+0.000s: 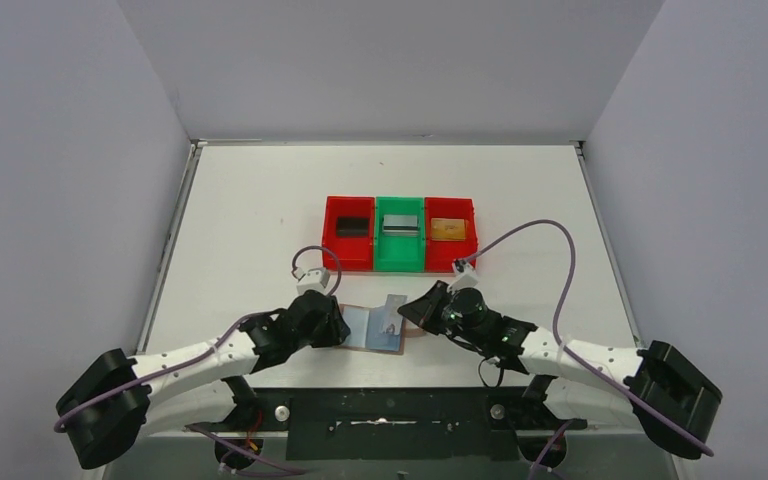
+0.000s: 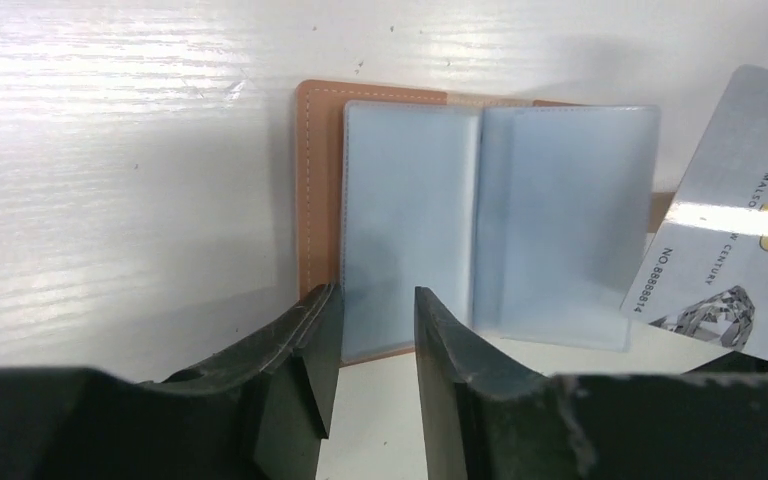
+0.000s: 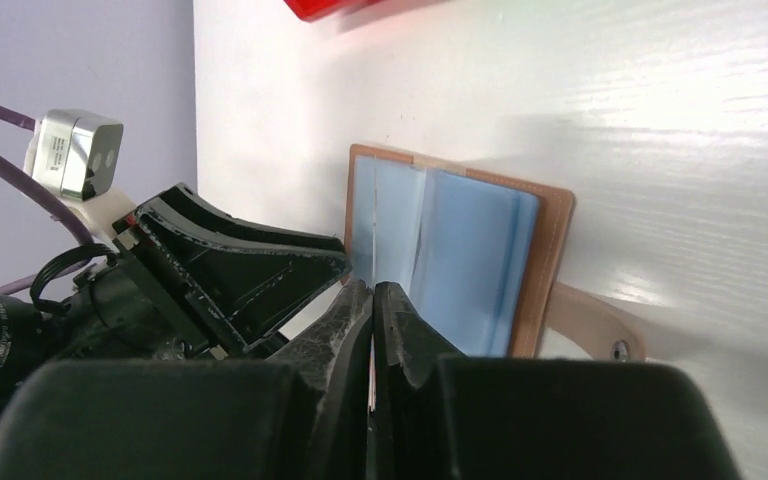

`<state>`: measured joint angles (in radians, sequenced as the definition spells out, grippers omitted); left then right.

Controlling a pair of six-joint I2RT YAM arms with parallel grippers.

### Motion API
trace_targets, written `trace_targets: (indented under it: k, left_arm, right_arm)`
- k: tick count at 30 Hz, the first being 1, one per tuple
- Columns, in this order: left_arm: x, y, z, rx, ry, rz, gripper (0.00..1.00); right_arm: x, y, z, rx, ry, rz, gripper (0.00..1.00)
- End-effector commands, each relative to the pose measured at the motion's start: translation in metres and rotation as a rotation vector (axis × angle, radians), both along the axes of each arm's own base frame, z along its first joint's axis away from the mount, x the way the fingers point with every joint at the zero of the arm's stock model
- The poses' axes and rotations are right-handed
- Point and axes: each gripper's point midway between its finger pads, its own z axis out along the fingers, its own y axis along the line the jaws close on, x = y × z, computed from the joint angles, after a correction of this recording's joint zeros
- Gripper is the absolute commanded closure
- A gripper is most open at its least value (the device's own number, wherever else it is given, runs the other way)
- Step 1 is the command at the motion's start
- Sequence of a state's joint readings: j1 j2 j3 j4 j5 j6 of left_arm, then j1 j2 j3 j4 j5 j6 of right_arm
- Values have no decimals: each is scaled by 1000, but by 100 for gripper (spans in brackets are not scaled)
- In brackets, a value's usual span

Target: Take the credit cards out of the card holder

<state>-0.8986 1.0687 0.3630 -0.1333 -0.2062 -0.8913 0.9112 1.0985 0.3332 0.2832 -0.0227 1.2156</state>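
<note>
The card holder (image 1: 372, 332) lies open on the table between my two arms, tan leather outside and pale blue pockets inside (image 2: 410, 200). My left gripper (image 2: 375, 292) stands open at its near edge, fingertips just over the left pocket with nothing between them. My right gripper (image 3: 373, 285) is shut on a silver-grey credit card (image 2: 725, 220), held clear of the pockets at the holder's right side. In the right wrist view this card (image 3: 372, 235) shows edge-on as a thin line. In the top view it (image 1: 394, 308) sticks up beside the right gripper (image 1: 410, 313).
Behind the holder stand three bins in a row: a red one (image 1: 335, 245) with a black card (image 1: 352, 226), a green one (image 1: 398, 258) with a silver card (image 1: 398, 225), and a red one (image 1: 468, 215) with a gold card (image 1: 448, 229). The holder's strap tab (image 3: 590, 320) points right.
</note>
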Motion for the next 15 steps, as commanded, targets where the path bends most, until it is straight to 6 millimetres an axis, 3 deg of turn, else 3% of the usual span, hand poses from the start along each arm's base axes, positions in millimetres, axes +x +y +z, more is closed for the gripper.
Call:
trace_targets:
  k: [1,5,10,15]
  left_arm:
    - [13,-6,38,-55,-86,13,65]
    - [19,-3,47,-65,-115,34,54]
    - [29,2,42,-62,-73,57,51]
    - [40,0,72,-116,-132,37,45]
  right_arm:
    - [12,-18,14,-45,-128,-59,100]
    - [19,-29,25,-80,-208,-90,100]
    - [23,-35,47,-129,-337,-60,100]
    - [29,-52,64,-209,-447,-82,100]
